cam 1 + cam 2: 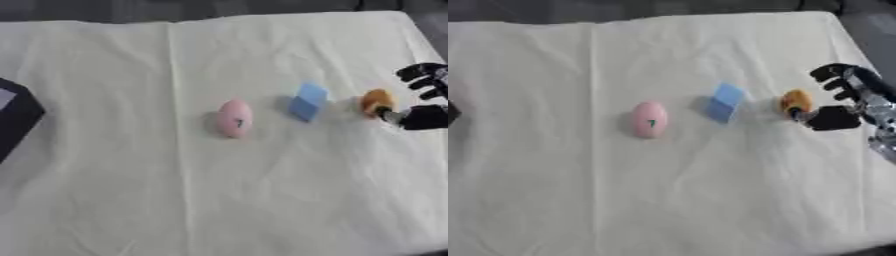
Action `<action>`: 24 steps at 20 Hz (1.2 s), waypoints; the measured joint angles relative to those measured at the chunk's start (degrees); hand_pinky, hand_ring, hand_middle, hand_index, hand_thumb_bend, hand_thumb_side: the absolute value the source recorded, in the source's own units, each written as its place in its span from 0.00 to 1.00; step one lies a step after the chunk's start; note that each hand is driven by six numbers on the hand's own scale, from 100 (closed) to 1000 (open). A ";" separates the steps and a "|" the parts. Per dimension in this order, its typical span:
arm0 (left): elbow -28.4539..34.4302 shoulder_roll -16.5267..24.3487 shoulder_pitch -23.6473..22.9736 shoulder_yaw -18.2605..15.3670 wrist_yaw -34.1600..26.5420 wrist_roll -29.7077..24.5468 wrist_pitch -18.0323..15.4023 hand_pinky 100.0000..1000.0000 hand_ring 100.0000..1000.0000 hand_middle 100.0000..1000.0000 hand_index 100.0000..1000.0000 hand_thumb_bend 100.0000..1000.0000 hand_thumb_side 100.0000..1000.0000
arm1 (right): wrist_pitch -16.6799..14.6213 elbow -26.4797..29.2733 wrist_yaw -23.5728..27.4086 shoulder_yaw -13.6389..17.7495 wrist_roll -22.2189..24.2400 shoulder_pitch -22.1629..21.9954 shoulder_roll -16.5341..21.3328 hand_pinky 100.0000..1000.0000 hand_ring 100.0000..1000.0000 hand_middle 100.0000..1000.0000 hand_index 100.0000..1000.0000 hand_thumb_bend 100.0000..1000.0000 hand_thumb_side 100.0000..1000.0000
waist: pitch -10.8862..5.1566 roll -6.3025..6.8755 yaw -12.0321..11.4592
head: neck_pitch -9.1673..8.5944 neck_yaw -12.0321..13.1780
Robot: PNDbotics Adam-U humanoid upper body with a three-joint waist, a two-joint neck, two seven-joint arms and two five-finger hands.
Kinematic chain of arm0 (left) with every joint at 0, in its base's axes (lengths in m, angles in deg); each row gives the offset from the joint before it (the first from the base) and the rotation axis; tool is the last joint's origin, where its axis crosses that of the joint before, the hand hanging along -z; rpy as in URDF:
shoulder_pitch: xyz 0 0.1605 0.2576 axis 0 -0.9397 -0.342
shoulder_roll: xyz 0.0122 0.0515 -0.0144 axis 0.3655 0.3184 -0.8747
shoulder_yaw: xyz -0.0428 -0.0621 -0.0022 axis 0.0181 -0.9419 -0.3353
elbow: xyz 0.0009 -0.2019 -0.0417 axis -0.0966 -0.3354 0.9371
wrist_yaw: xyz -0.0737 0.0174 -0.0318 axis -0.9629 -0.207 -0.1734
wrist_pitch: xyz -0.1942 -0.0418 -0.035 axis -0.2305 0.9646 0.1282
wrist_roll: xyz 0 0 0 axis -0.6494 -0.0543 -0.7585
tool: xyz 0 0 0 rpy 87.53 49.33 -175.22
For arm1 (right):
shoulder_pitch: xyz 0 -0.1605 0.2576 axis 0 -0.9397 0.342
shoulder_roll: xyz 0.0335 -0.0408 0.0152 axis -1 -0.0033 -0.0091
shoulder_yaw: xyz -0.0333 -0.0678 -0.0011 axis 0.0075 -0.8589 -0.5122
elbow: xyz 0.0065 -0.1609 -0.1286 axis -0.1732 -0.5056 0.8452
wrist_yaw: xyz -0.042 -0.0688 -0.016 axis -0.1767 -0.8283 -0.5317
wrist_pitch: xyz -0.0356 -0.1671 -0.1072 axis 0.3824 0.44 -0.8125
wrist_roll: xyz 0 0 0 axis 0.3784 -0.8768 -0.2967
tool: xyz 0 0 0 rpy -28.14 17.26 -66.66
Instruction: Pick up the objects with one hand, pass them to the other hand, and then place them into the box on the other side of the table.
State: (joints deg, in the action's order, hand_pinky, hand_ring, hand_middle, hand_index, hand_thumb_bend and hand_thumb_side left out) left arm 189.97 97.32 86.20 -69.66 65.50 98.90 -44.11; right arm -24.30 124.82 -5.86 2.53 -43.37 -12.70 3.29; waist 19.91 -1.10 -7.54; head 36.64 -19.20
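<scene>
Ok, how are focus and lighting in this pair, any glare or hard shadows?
Left eye view: soft throughout, even light, no glare; pink egg-shaped object and blue block cast faint shadows to their left. Right eye view: equally soft; right hand beside the orange object is blurred.

A pink egg (234, 118) lies mid-frame, a tilted blue block (308, 101) beside it, an orange ball (377, 101) further right, a dark box (16, 116) at the left edge.
</scene>
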 measured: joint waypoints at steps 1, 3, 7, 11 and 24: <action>0.00 0.01 0.00 0.00 0.00 -0.02 0.01 0.88 0.74 0.64 0.75 0.00 0.82 | 0.62 0.00 -0.55 0.02 0.20 -0.03 0.00 0.80 0.81 0.76 0.81 0.34 0.00 | 0.08 -0.03 0.00 | 0.00 -0.12; 0.00 0.11 0.06 0.01 0.01 -0.04 0.01 0.88 0.74 0.64 0.75 0.00 0.82 | 1.79 0.00 -1.50 0.03 0.62 -0.06 0.00 0.80 0.81 0.77 0.81 0.34 0.00 | 0.27 -0.17 -0.09 | -0.05 -0.40; 0.00 0.25 0.24 0.03 0.02 -0.07 -0.01 0.88 0.74 0.64 0.75 0.00 0.82 | 3.06 0.00 -2.27 0.03 1.11 -0.05 -0.01 0.79 0.82 0.76 0.80 0.34 0.00 | 0.77 -0.24 -0.42 | -0.52 -0.83; 0.00 0.25 0.37 0.05 0.03 -0.09 -0.02 0.88 0.74 0.64 0.75 0.00 0.82 | 3.43 0.00 -2.25 0.02 0.92 -0.01 -0.02 0.79 0.82 0.76 0.80 0.33 0.00 | 1.06 -0.24 -0.84 | -0.57 -1.11; 0.00 0.25 0.46 0.38 0.49 -0.26 -0.16 0.88 0.74 0.63 0.75 0.00 0.83 | 6.35 0.00 -3.14 0.37 -2.17 -1.44 -1.81 0.81 0.81 0.76 0.80 0.31 0.00 | 2.72 -0.24 -2.22 | -1.90 -2.14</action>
State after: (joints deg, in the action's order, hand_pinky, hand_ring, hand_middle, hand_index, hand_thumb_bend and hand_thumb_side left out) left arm 189.97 97.57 86.66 -69.29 65.99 98.64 -44.27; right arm -17.95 124.82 -9.00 2.90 -45.55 -14.14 1.48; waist 22.64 -1.35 -9.77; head 34.74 -21.34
